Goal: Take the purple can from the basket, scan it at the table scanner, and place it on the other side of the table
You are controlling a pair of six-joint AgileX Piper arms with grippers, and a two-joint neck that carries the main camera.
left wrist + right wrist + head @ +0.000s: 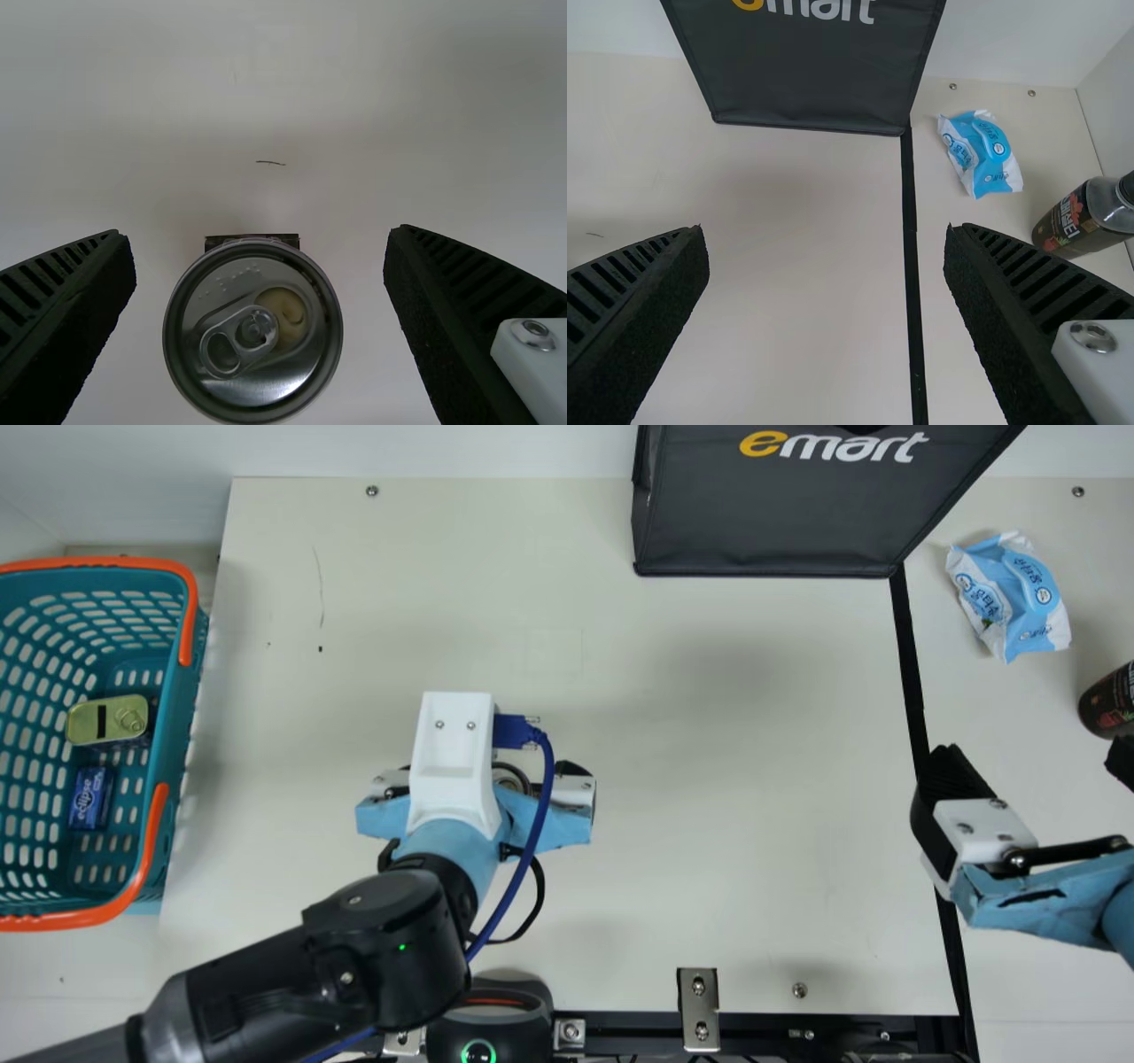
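So the purple can [252, 332] is standing upright on a raised stand, between the spread fingers of my left pincer [489, 779], with a gap on both sides, so no grip on it. My right pincer [1036, 766] is wide apart too, nothing between its fingers, over by the black strip [912, 664]. Basket [183, 726] at the left's got a yellow tin [108, 720] and a blue pack [91, 797] inside.
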